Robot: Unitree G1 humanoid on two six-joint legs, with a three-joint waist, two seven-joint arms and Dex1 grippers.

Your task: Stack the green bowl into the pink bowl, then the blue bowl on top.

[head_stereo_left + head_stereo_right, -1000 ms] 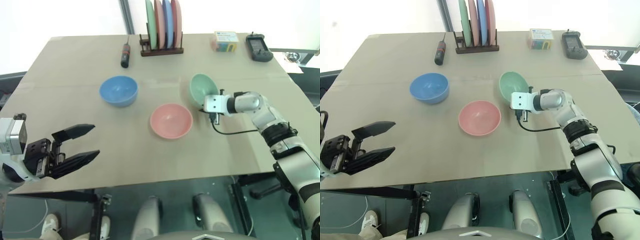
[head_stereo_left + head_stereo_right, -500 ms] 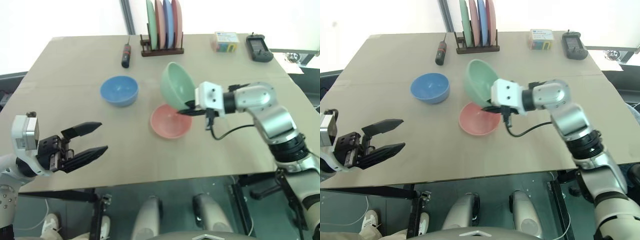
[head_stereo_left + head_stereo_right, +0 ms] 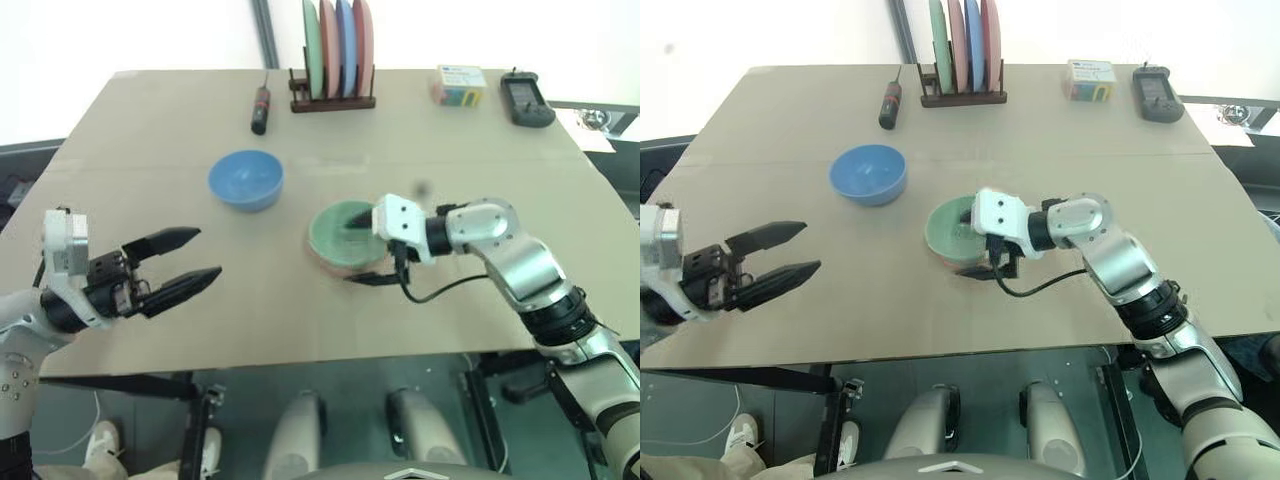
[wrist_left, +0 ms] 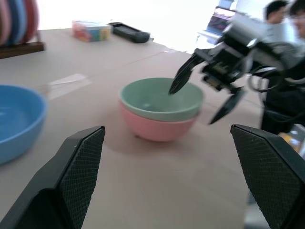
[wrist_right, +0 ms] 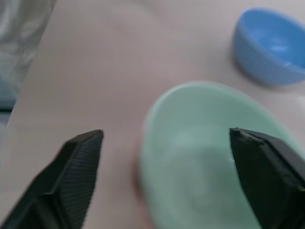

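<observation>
From the head views we see the whole counter (image 3: 150, 120), a matte tan surface. The green bowl (image 3: 336, 229) sits nested inside the pink bowl (image 3: 340, 265), of which a thin salmon rim peeks out along the near edge. The left wrist view gives us the side profile the head views lack: the green bowl's smooth rim rides above the pink bowl's rounded wall, both upright and level.

The right tool (image 4: 207, 93) hangs at the stacked bowls with its two black fingers spread apart, one over the green bowl's hollow and one outside the wall; they grip nothing. The right wrist view looks between those fingers into the empty mint hollow, and past it the blue bowl (image 5: 269, 45).

The blue bowl stands alone and empty on the counter, well apart from the stack, toward the robot's left and farther back. The left tool (image 3: 185, 265) hovers near the counter's near left edge, its tapered black fingers apart and empty, their inner pads cross-hatched in the left wrist view.

Along the far edge we see a dark wooden rack (image 3: 332, 100) holding flat plates (image 3: 340, 45) upright on edge in green, pink and blue, a black-handled screwdriver (image 3: 261, 108), a small colourful box (image 3: 459, 85) and a black handset (image 3: 527, 98).
</observation>
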